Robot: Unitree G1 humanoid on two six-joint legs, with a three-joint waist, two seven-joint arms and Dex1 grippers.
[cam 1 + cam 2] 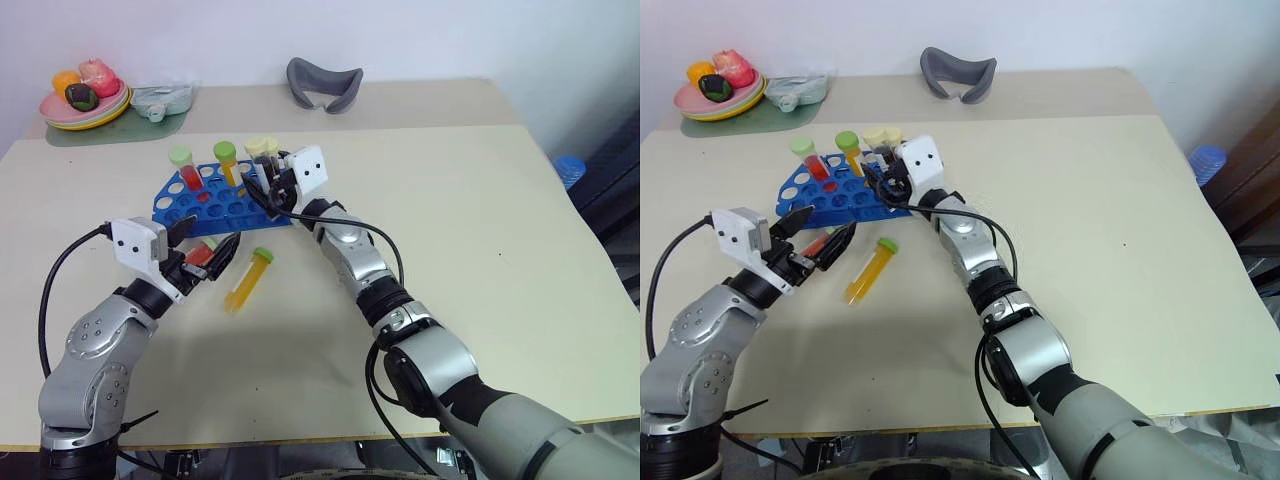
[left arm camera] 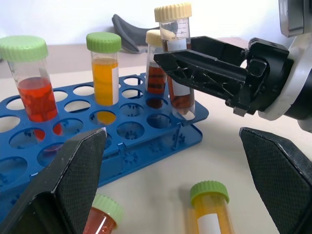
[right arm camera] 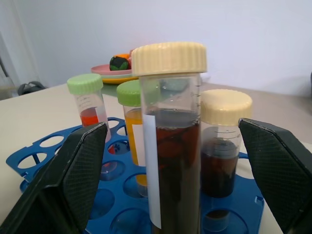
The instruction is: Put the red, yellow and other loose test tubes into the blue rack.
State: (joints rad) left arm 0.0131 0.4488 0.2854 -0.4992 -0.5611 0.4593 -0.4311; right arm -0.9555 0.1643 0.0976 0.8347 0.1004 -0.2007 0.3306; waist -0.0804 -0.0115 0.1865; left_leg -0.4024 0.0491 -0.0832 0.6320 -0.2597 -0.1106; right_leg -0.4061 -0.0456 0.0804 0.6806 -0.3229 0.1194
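The blue rack stands tilted on the table at the left. In it stand a red tube, a yellow-orange tube and two cream-capped dark-brown tubes. My right gripper is open at the rack's right end. Its fingers stand either side of the nearer dark-brown tube, which sits upright in a hole. My left gripper is open just in front of the rack. A loose red tube lies on the table below its fingers. A loose yellow-orange tube lies beside it.
A plate of toy fruit and a pale-green dish sit on a mat at the far left corner. A grey curved headrest-like thing lies at the back. The table's right half is bare.
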